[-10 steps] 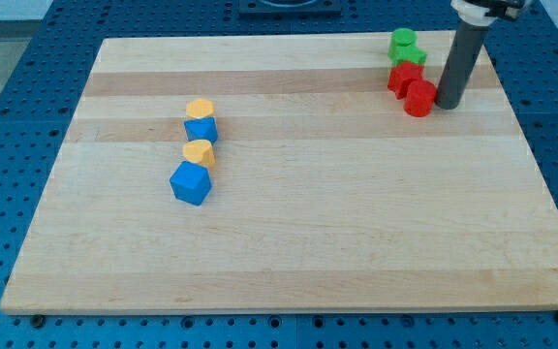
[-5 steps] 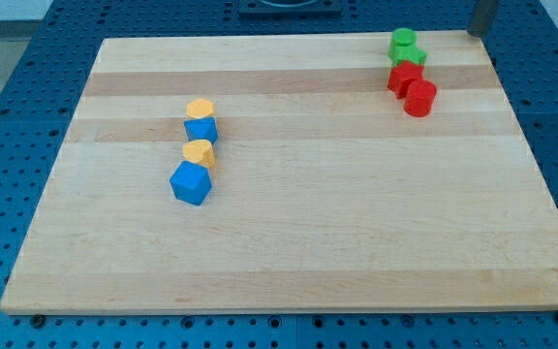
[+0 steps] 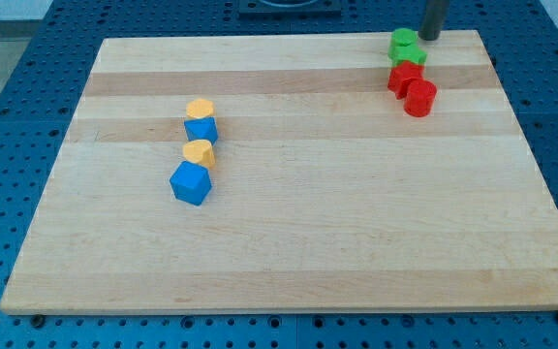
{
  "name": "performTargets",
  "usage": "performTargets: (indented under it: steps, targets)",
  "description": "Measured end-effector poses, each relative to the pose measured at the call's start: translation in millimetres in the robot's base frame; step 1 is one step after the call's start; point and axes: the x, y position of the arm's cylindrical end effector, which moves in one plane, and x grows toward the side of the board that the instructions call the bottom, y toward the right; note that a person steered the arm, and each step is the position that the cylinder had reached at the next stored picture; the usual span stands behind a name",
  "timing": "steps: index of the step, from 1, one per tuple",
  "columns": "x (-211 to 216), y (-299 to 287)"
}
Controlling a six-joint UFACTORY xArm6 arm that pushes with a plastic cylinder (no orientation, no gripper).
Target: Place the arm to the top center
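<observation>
My tip (image 3: 429,38) is at the board's top edge, toward the view's right, just right of the green cylinder (image 3: 402,40). A second green block (image 3: 414,56) sits just below that cylinder. Below them lie a red block (image 3: 403,78) and a red cylinder (image 3: 419,98). At the left centre a column runs downward: orange block (image 3: 200,108), blue block (image 3: 201,129), orange block (image 3: 199,152), larger blue block (image 3: 190,183). Only the rod's lower end shows.
The wooden board (image 3: 289,242) lies on a blue perforated table (image 3: 8,107). A dark fixture (image 3: 289,8) sits beyond the board's top edge, at the centre.
My tip left the spot beside the red cylinder, went up past the board's top right corner, then came left along the top edge to beside the green cylinder. No block moved.
</observation>
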Motion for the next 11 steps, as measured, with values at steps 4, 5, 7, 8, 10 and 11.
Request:
performTargets:
  steps: [4,5,7,8,10,11]
  targets:
    - [4.1,-16.3]
    - [4.1,-17.0]
    - [-0.4,32.7]
    - [-8.9,65.7]
    - [-5.6,42.3]
    - [0.3,19.7]
